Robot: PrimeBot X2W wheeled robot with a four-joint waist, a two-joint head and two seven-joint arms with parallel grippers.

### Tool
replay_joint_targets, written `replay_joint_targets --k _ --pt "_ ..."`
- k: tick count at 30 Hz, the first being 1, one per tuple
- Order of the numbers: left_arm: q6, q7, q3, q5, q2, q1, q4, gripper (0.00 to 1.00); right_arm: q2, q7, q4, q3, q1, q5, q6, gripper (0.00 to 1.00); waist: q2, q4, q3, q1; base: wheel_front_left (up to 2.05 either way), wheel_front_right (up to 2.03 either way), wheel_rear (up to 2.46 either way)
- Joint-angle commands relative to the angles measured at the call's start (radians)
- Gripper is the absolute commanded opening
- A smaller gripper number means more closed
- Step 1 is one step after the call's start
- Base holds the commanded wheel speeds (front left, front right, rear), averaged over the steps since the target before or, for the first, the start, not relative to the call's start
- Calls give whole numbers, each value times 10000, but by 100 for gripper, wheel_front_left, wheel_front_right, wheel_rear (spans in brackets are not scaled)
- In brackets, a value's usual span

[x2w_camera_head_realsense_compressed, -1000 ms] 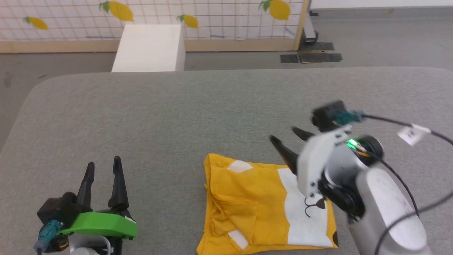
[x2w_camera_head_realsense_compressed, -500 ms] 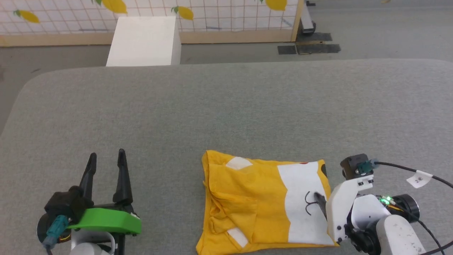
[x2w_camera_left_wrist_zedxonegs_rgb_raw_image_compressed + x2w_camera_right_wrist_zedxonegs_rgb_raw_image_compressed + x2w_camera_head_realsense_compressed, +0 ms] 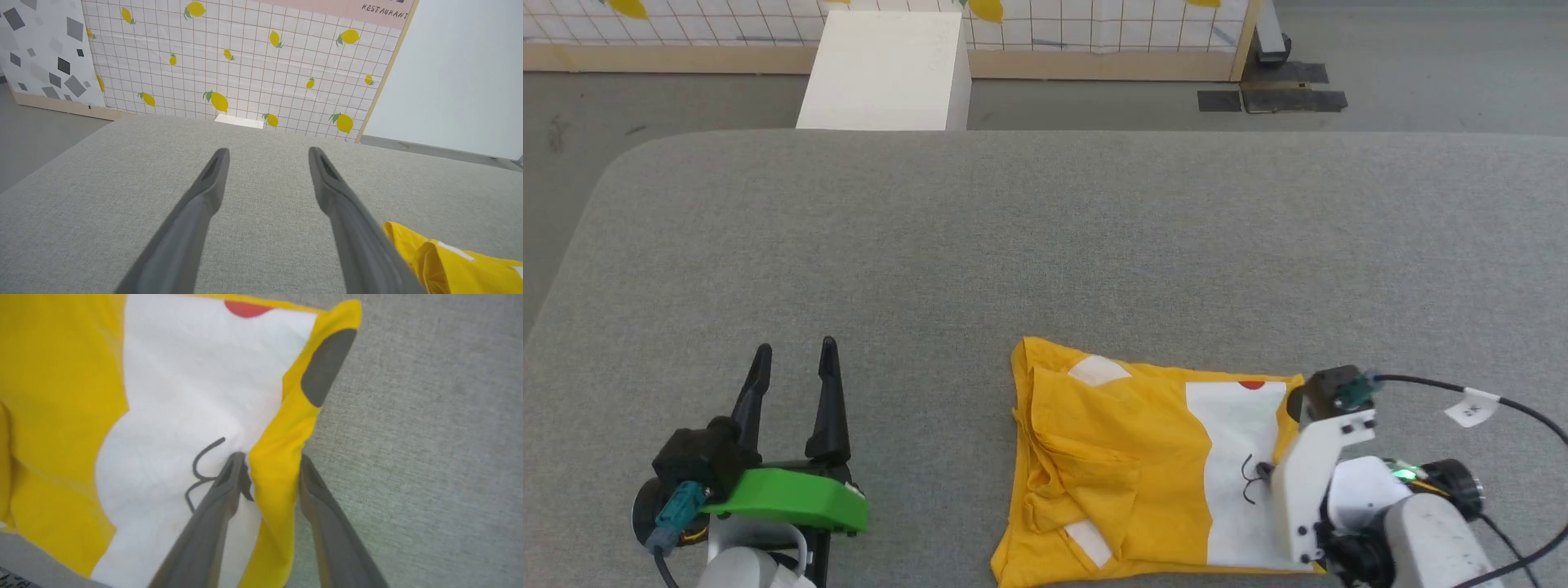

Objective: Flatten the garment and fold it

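Observation:
The garment (image 3: 1127, 465) lies crumpled and partly folded near the front of the grey table, bright yellow with a white patch, a red dot and thin black lines. My right gripper (image 3: 1274, 469) is down at its right edge. In the right wrist view the two fingers of that gripper (image 3: 269, 457) straddle a raised ridge of the garment's (image 3: 171, 375) yellow edge, and the cloth fills the gap between them. My left gripper (image 3: 795, 347) hangs open above bare table to the garment's left. In the left wrist view that gripper (image 3: 267, 151) holds nothing, with the garment's corner (image 3: 449, 261) at lower right.
The grey padded table (image 3: 1045, 245) stretches wide beyond the garment. A white box (image 3: 886, 69) stands on the floor behind its far edge, before a lemon-patterned wall panel (image 3: 245, 61). Dark floor plates (image 3: 1270, 100) lie at far right. A tagged cable (image 3: 1470, 404) trails from the right wrist.
My right gripper came down from above the garment to its right edge, and its fingers drew in around a fold of cloth. The head camera shifted. The left gripper kept still.

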Motion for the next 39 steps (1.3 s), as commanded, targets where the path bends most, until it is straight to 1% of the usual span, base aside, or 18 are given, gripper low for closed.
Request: replay_joint_targets --k 1,4,7,9,12,14,17,20,22,25,28,33,39 --pt "-59 -45 7 172 -63 -111 59 100 43 181 372 143 153 70 -15 0 0 1 -42 0 0 0 0" --pt "-38 -45 40 239 -71 -71 147 100 -16 205 161 292 -67 221 -15 0 0 -22 -147 0 0 0 0" --pt "103 -45 154 375 -54 20 173 100 -435 348 -206 747 -276 512 -15 0 0 -150 -259 0 0 0 0" --pt "286 -45 289 555 29 157 72 100 -862 550 -487 1151 -438 748 -15 0 0 -437 -275 0 0 0 0" --pt "585 -45 529 727 79 361 -176 100 -1749 956 -912 1719 -775 1081 -15 0 0 -1071 -115 0 0 0 0" --pt "671 -45 611 785 89 410 -356 100 -2374 1188 -1112 1973 -1065 1192 -15 0 0 -1552 81 0 0 0 0" --pt "695 -45 649 798 93 342 -517 100 -3096 1400 -1175 2032 -1542 1393 -15 0 0 -2262 473 0 0 0 0" --pt "653 -45 621 808 134 92 -590 100 -3680 1471 -918 1807 -2070 1440 -15 0 0 -2931 863 0 0 0 0" --pt "605 -45 561 843 203 -87 -626 100 -3951 1358 -650 1597 -2453 1410 -15 0 0 -3321 1150 0 0 0 0" --pt "542 17 458 924 348 -373 -680 100 -4169 1041 -151 1166 -3001 1231 -15 0 0 -3769 1549 0 0 0 0" --pt "484 184 376 997 529 -706 -797 100 -4181 722 401 586 -3484 988 -15 0 0 -4048 2021 0 0 0 0" --pt "434 501 265 1137 813 -1184 -1245 100 -4067 150 1180 -739 -4184 346 -15 0 0 -4140 2869 0 0 0 0" --pt "327 948 98 1365 1229 -1538 -1758 100 -3957 -202 1766 -2553 -4932 -446 -15 0 0 -3748 3704 0 0 0 0"
